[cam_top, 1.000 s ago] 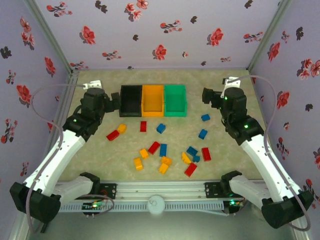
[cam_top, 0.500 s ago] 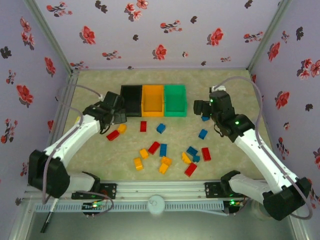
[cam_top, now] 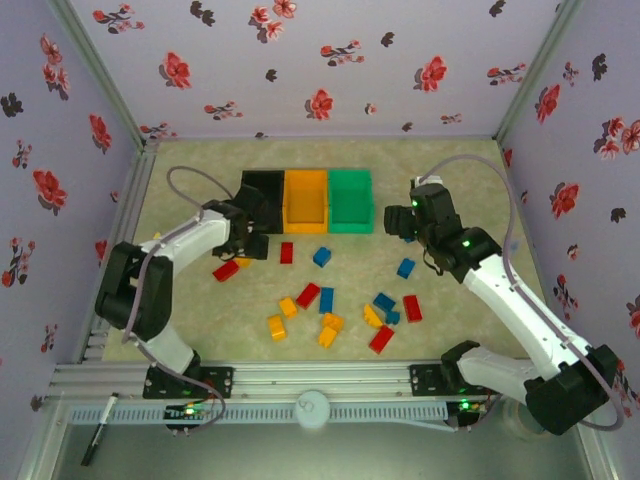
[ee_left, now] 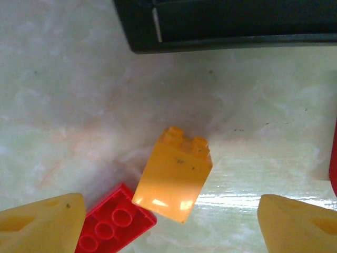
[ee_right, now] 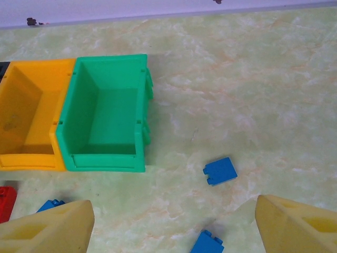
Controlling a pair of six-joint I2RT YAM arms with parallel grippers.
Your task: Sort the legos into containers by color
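The containers stand in a row at the back: black bin (cam_top: 262,198), orange bin (cam_top: 306,198), green bin (cam_top: 351,198). Red, blue and orange legos lie scattered in front of them. My left gripper (cam_top: 250,247) hangs open just in front of the black bin (ee_left: 226,26). An orange brick (ee_left: 172,182) lies between its fingers (ee_left: 42,224), apart from both, with a red brick (ee_left: 113,224) touching it. My right gripper (cam_top: 398,222) is open to the right of the green bin (ee_right: 108,113), above two blue bricks (ee_right: 220,171) (ee_right: 207,243).
The main pile lies mid-table: red (cam_top: 308,295), blue (cam_top: 326,300), orange (cam_top: 330,330) and red (cam_top: 381,339) bricks among others. A red brick (cam_top: 287,252) and a blue one (cam_top: 321,257) sit near the bins. Flowered walls close in three sides.
Both arms have stretched out from their raised poses. The left gripper came down over the orange brick by the black bin. The right gripper swung left and lower toward the green bin.
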